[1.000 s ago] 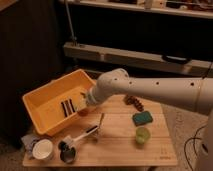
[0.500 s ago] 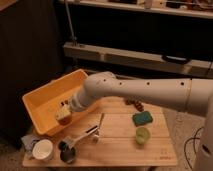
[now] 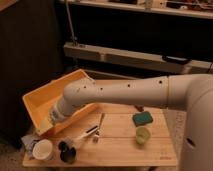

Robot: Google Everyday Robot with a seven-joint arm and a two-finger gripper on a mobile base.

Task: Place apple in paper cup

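Observation:
The white paper cup stands at the front left corner of the wooden table, mouth up. The apple partly shows, red under my gripper at the bin's front wall. My white arm reaches from the right across the table to the left. My gripper hangs at the arm's end, over the front wall of the yellow bin and just above and to the right of the paper cup.
A tilted yellow bin fills the table's left rear. A black cup-like thing stands right of the white cup. A metal utensil lies mid-table. A green sponge and a pale green cup sit at the right.
The arm has swung left and toward the front, from the middle of the table to the bin's front edge above the white cup. The orange-red thing seen at the gripper earlier still shows there.

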